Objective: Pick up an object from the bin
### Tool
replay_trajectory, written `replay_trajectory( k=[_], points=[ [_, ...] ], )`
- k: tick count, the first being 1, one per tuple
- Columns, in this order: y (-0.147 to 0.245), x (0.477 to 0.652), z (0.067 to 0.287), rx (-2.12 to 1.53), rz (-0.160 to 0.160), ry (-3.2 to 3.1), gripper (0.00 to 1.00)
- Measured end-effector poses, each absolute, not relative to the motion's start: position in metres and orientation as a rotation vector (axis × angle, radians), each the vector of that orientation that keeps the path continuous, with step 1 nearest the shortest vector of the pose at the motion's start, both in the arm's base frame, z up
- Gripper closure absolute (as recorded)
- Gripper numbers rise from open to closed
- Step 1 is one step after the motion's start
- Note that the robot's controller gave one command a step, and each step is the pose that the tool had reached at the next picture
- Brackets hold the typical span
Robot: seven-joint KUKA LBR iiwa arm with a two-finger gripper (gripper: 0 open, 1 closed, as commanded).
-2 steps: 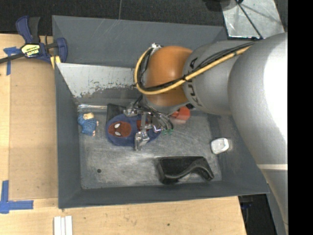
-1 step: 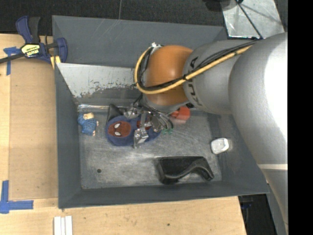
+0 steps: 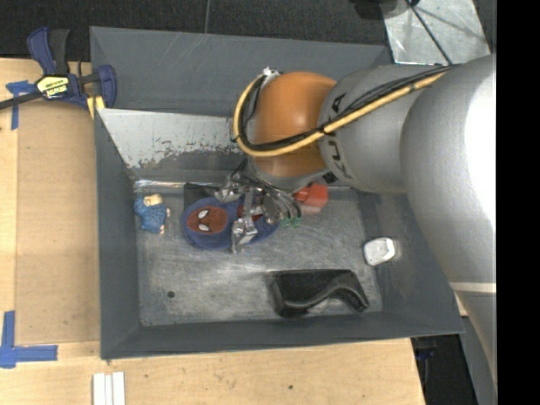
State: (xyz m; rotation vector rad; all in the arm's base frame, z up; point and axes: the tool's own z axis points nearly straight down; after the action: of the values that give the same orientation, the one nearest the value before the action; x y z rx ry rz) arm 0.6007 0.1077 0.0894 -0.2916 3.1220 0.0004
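Note:
My gripper (image 3: 245, 224) hangs low in the middle of the bin, under the arm's orange cover. It is over the right edge of a round blue thing with a red spider-mask face (image 3: 207, 221). Whether it touches that thing is hidden by the metal parts. Just right of the gripper lie a small green piece (image 3: 290, 220) and a red-orange thing (image 3: 313, 197), partly under the arm.
A small blue figure with a pale head (image 3: 152, 213) lies at the left of the bin. A black curved thing (image 3: 317, 291) rests near the front wall, and a small white thing (image 3: 379, 251) lies at the right. The arm covers the bin's back right.

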Motion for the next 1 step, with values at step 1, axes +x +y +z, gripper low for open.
replay_trajectory(
  k=[1],
  points=[
    [0.1082, 0.6024, 0.1123, -0.295, 0.001, 3.121, 1.00]
  ],
)
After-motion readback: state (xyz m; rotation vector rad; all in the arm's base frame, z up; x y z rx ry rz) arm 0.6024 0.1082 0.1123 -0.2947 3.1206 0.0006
